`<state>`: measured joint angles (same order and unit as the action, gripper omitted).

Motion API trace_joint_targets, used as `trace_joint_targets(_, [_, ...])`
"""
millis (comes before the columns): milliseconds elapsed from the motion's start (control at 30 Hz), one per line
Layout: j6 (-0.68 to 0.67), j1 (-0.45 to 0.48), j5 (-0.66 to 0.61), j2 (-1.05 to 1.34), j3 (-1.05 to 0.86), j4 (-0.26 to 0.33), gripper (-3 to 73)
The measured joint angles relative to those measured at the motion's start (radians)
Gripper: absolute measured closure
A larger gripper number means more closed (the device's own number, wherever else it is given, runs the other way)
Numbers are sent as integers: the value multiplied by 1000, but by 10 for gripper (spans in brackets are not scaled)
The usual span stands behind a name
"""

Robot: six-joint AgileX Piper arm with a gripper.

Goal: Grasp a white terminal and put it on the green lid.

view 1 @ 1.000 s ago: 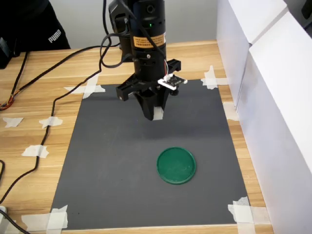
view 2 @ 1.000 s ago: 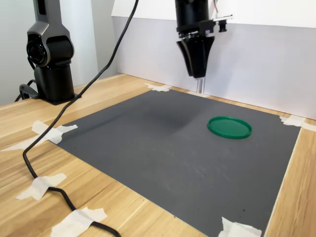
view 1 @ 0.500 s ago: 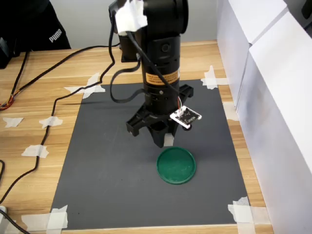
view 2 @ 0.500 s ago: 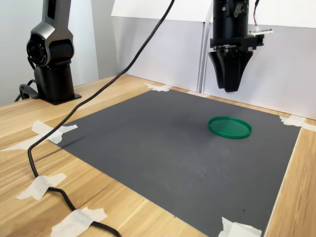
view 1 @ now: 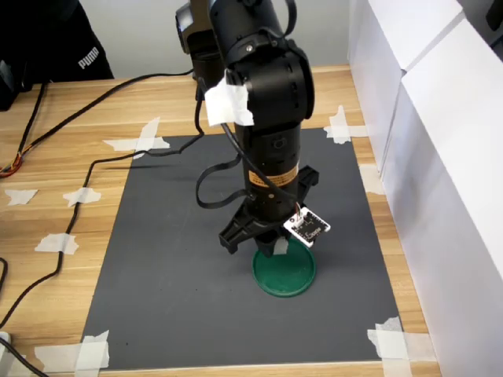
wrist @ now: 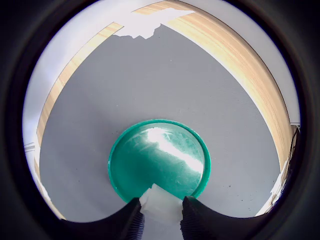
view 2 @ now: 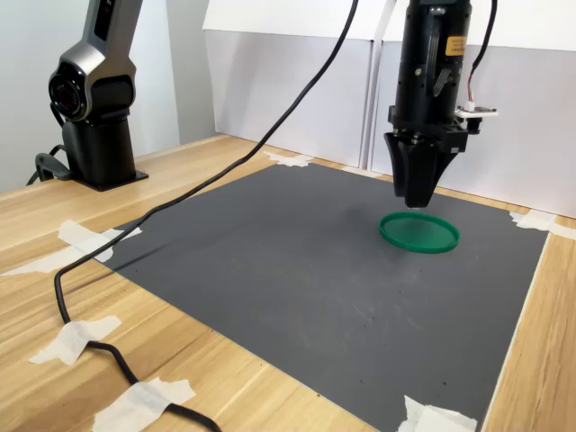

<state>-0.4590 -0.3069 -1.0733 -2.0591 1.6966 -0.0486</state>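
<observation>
The wrist view shows the end effector [wrist: 161, 220] clamped on the white terminal [wrist: 161, 206], poised over the green lid [wrist: 159, 159].

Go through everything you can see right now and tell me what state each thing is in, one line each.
gripper: shut on the white terminal, above the lid's edge.
white terminal: held between the gripper's fingers, not yet on the lid.
green lid: flat on the mat, rim up, nothing on it.
dark mat: flat, corners taped to the wooden table.
black cable: slack, draped across the table and mat.
</observation>
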Motion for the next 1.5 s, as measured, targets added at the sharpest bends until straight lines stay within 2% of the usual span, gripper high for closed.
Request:
trace_joint_targets(400, [-11,0,18,-13,2,20,415])
trace_joint_targets(500, [-15,0,19,-14,3,23,387])
trace_joint_targets(733, [-18,0,22,-15,3,23,256])
trace_joint_targets(1133, [-18,0,17,49,3,23,239])
trace_joint_targets(1233, [-15,0,26,107,3,23,255])
trace_joint_targets(1333, [-4,0,41,170,3,23,306])
trace_joint_targets(1500, [14,0,61,285,-17,31,494])
